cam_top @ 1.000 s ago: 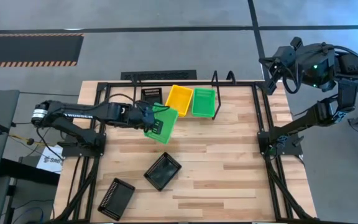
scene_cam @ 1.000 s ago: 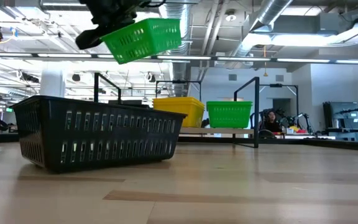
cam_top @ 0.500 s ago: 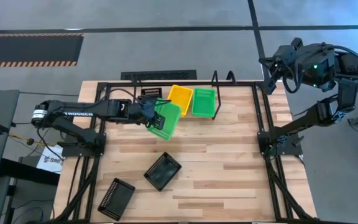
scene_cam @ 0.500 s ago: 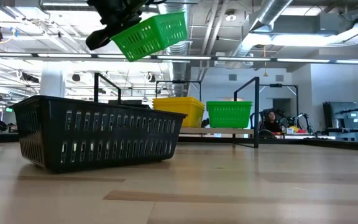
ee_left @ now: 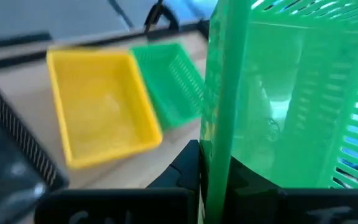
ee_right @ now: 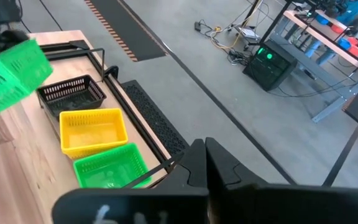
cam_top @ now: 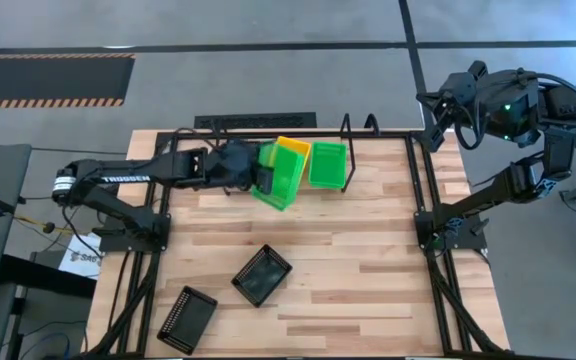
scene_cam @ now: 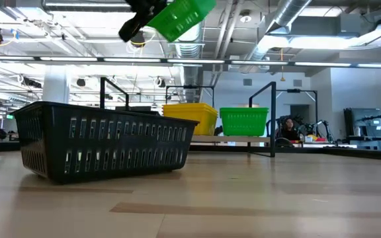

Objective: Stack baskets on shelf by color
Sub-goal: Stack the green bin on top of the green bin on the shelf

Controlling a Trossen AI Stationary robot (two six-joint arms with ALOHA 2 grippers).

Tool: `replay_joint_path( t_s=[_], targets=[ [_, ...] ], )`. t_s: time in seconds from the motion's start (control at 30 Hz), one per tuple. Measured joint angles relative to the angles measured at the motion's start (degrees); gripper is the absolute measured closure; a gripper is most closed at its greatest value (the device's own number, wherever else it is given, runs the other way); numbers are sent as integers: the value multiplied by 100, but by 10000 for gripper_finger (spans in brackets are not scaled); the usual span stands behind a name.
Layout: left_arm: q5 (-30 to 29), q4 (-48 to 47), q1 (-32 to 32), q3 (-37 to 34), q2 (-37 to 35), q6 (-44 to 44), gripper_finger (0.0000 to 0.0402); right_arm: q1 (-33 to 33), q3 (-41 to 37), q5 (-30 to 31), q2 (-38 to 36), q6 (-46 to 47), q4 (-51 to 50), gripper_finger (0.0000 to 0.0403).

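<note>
My left gripper (cam_top: 256, 176) is shut on a bright green basket (cam_top: 284, 172), held high above the table; its far edge overlaps the yellow basket (cam_top: 294, 148) in the high view. The shelf (scene_cam: 243, 139) at the far edge carries a black basket (cam_top: 243, 152), the yellow one and a green one (cam_top: 328, 165), each resting on its bottom. Two more black baskets (cam_top: 262, 275) (cam_top: 186, 318) lie on the table. My right gripper (ee_right: 205, 155) is shut on nothing, raised beyond the table's far right corner. My left gripper pinches one side wall of the green basket (ee_left: 219, 134) at its rim, one finger (ee_left: 188, 167) outside and one (ee_left: 253, 182) inside. The fingers come from the table's left, slanting down. The basket is lifted clear and tipped, its open side turned partly toward the gripper.
The shelf's black upright tubes (cam_top: 346, 125) stand at its left and right ends. A larger black frame (cam_top: 423, 190) runs along the table's edges. Bare wood (cam_top: 368, 250) lies between the shelf and the near black baskets. A person (scene_cam: 286, 129) sits far behind the table.
My left gripper has risen and gone toward the far edge and right, toward the shelf, tipping its fingers upward. The green basket has gone with it, higher and more steeply tilted, and now overlaps the yellow basket in the high view.
</note>
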Motion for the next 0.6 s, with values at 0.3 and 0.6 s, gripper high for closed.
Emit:
replay_joint_path(
  t_s=[0.3, 0.6],
  targets=[
    [14, -1462, 322, 1921, 1163, 861, 401, 0, 0, -3, -8, 6, 1, 400],
    [-731, -2136, 436, 2912, 1618, 1400, 401, 251, -1011, -3, 54, 1295, 11, 401]
  ],
)
